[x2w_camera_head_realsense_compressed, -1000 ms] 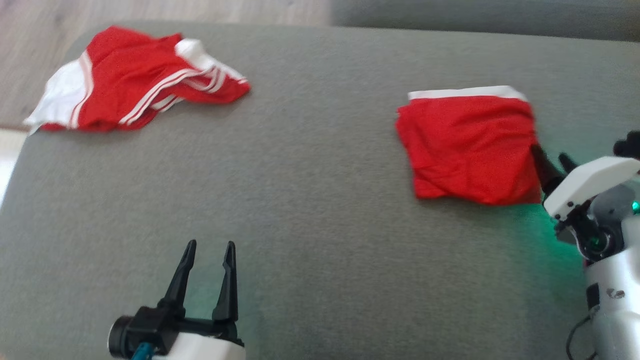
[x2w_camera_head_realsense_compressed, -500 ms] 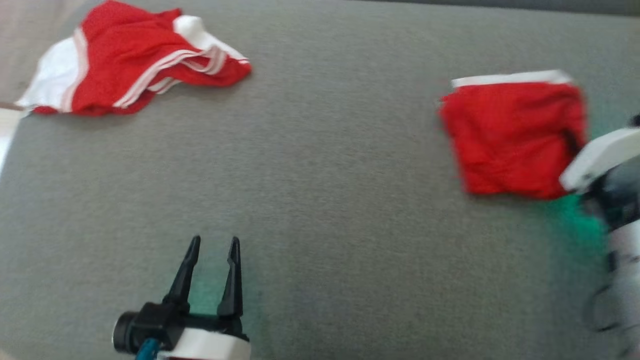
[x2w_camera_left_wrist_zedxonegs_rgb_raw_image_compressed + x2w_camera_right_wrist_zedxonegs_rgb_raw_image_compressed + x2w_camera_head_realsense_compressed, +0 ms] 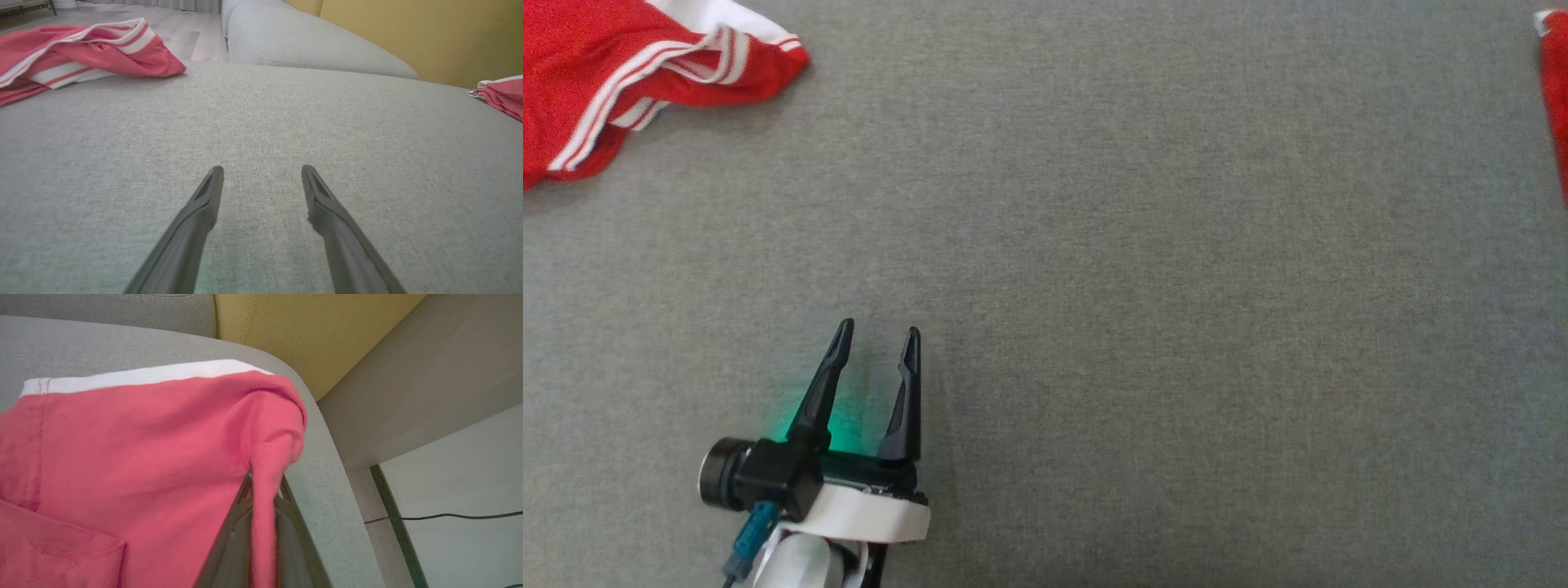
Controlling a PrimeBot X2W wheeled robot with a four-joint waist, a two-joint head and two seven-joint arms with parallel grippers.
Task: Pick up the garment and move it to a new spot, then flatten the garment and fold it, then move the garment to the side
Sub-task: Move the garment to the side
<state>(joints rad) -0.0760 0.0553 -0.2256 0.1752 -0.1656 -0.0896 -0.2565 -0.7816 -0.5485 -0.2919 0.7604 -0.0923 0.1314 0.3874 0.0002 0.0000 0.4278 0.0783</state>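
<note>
Left gripper [image 3: 880, 327]: low over the grey cushion [image 3: 1135, 245], fingers pointing away from the robot, jaws spread, nothing between them. The left wrist view confirms the gap, with bare fabric between the tips of the left gripper [image 3: 262, 168]. A green glow lies on the cushion at its base.

Right gripper [image 3: 263, 486]: jaws together, clamped on a pinched fold at the right edge of the folded garment [image 3: 143, 437]. The cloth rises in a ridge to the grip.

Surface: grey woven cushion, wide. The striped garment [image 3: 621, 57] lies crumpled at its far left; the folded garment [image 3: 1558, 98] sits at its far right, by the rounded corner, white band on the far side.

Room: wood floor [image 3: 179, 24] beyond the striped garment [image 3: 81, 53], a second grey cushion [image 3: 306, 45] behind, yellow upholstery [image 3: 429, 36] to the right, above the folded garment [image 3: 500, 96]. Right wrist view: pale floor with a dark cable [image 3: 449, 516].

Count: garments, two, both red with white; grippers, two; cable, one.
</note>
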